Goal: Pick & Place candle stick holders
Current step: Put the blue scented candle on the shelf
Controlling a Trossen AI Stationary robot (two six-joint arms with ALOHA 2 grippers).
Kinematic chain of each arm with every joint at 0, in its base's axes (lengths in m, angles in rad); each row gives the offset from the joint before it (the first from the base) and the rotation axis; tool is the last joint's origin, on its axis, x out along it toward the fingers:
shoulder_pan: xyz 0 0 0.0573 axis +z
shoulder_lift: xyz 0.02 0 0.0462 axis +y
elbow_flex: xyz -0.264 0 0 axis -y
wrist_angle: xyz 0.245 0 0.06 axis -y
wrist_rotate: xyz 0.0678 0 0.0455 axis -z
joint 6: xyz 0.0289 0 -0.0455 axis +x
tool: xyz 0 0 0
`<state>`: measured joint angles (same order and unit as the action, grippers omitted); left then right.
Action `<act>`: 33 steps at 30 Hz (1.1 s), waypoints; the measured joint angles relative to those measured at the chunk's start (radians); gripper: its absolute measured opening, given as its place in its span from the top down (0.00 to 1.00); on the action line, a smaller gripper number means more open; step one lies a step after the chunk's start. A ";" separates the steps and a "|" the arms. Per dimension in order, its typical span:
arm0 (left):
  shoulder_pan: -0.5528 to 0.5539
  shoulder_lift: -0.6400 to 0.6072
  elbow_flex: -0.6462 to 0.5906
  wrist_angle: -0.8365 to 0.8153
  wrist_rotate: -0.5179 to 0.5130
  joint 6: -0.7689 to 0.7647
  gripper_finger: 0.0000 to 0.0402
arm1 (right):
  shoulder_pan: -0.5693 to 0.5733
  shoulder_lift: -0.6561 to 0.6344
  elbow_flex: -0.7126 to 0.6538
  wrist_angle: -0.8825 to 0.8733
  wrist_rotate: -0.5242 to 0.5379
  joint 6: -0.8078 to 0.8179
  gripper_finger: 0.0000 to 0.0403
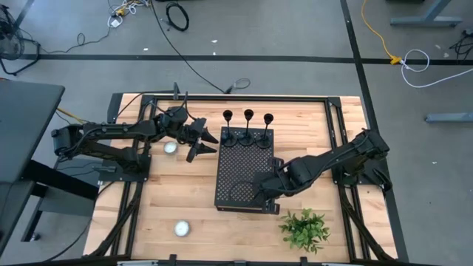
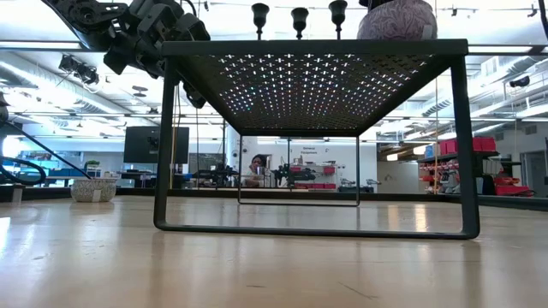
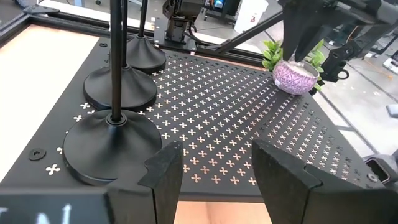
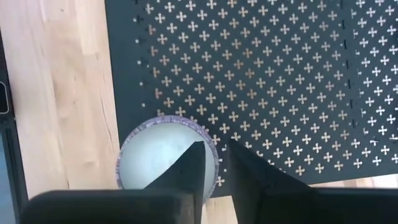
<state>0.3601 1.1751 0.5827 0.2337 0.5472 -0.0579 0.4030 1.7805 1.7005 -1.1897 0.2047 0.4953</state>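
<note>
Three slim black candle stick holders (image 1: pixel 248 133) stand by their round bases in a row at the far end of the black perforated box (image 1: pixel 244 174). They also show in the left wrist view (image 3: pixel 112 146). My left gripper (image 3: pixel 214 174) is open and empty, just off the box's left side near the nearest holder; it also shows in the high view (image 1: pixel 203 144). My right gripper (image 4: pixel 214 171) is over the box's near right part, shut on a purple-patterned candle jar (image 3: pixel 297 76). My right gripper holds the jar by its rim (image 4: pixel 214 152), one finger over the white wax inside and one outside the wall. The fingers point down from above. The jar is upright at the box's top (image 2: pixel 396 19); whether it rests on the box or hangs just above it, I cannot tell.
Two white tealights (image 1: pixel 171 148) (image 1: pixel 182 228) lie on the wooden table left of the box. A small green plant (image 1: pixel 304 229) stands at the near right. A black frame rail (image 1: pixel 236 96) runs around the table.
</note>
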 joint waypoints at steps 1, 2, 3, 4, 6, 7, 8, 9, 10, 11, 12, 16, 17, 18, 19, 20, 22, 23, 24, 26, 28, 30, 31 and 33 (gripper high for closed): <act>0.000 0.000 0.000 0.000 0.000 -0.006 0.52 | 0.000 0.000 0.002 -0.001 0.000 -0.001 0.83; 0.000 0.000 0.000 0.000 0.000 -0.006 0.52 | 0.000 0.000 0.002 -0.001 0.000 -0.007 0.82; 0.000 0.000 0.000 0.000 0.000 -0.008 0.52 | -0.001 0.000 0.002 -0.002 0.000 -0.014 0.80; 0.000 0.000 0.000 0.000 0.000 -0.010 0.52 | -0.002 0.000 0.002 -0.006 -0.001 -0.023 0.79; 0.000 0.000 0.000 0.000 0.000 -0.011 0.52 | -0.005 -0.005 0.002 -0.023 -0.003 -0.037 0.76; 0.000 0.000 0.000 0.000 0.000 -0.011 0.52 | -0.009 -0.006 0.002 -0.030 -0.006 -0.042 0.74; 0.000 0.000 0.000 0.000 0.000 -0.011 0.52 | -0.013 -0.009 0.003 -0.035 -0.014 -0.047 0.73; 0.000 0.000 0.000 0.000 -0.001 -0.011 0.52 | -0.017 -0.014 0.003 -0.041 -0.016 -0.053 0.71; 0.000 0.000 0.000 0.000 -0.004 -0.011 0.52 | -0.022 -0.018 0.003 -0.048 -0.014 -0.054 0.70; 0.000 0.000 0.000 0.000 -0.010 -0.011 0.52 | -0.025 -0.027 0.003 -0.047 -0.014 -0.056 0.69; 0.000 0.000 0.000 -0.001 -0.015 -0.012 0.52 | -0.029 -0.036 0.003 -0.045 -0.013 -0.056 0.69; 0.001 0.000 0.000 -0.015 -0.051 -0.044 0.52 | -0.036 -0.080 0.003 -0.060 -0.010 -0.063 0.67; 0.002 0.000 0.000 -0.026 -0.058 -0.055 0.52 | -0.036 -0.092 0.003 -0.073 -0.003 -0.063 0.68; 0.003 -0.001 0.000 -0.043 -0.064 -0.061 0.52 | -0.036 -0.104 0.003 -0.089 0.011 -0.062 0.68; 0.004 -0.007 0.000 -0.073 -0.076 -0.063 0.52 | -0.036 -0.116 0.003 -0.106 0.031 -0.063 0.68; 0.003 -0.014 0.000 -0.106 -0.096 -0.063 0.52 | -0.035 -0.129 0.003 -0.125 0.056 -0.063 0.68; 0.003 -0.021 0.002 -0.178 -0.157 -0.063 0.52 | -0.031 -0.149 0.003 -0.172 0.111 -0.049 0.69; 0.005 -0.036 0.001 -0.242 -0.187 -0.063 0.52 | -0.029 -0.160 0.003 -0.191 0.137 -0.039 0.70; 0.008 -0.050 0.000 -0.291 -0.219 -0.063 0.52 | -0.029 -0.171 0.003 -0.206 0.163 -0.030 0.70; 0.008 -0.077 0.002 -0.373 -0.284 -0.066 0.52 | -0.027 -0.193 0.003 -0.231 0.210 -0.013 0.71; 0.008 -0.115 0.001 -0.469 -0.336 -0.079 0.52 | -0.026 -0.212 0.003 -0.239 0.244 -0.002 0.71; 0.007 -0.151 0.001 -0.528 -0.368 -0.106 0.52 | -0.026 -0.231 -0.010 -0.240 0.269 -0.004 0.72; 0.007 -0.169 0.001 -0.568 -0.384 -0.119 0.52 | -0.026 -0.241 -0.021 -0.243 0.280 -0.007 0.72; 0.006 -0.205 0.000 -0.645 -0.438 -0.141 0.52 | -0.026 -0.261 -0.049 -0.249 0.303 -0.007 0.72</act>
<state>0.3664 0.9697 0.5831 -0.4116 0.1094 -0.1985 0.3771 1.5197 1.6515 -1.4388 0.5077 0.4886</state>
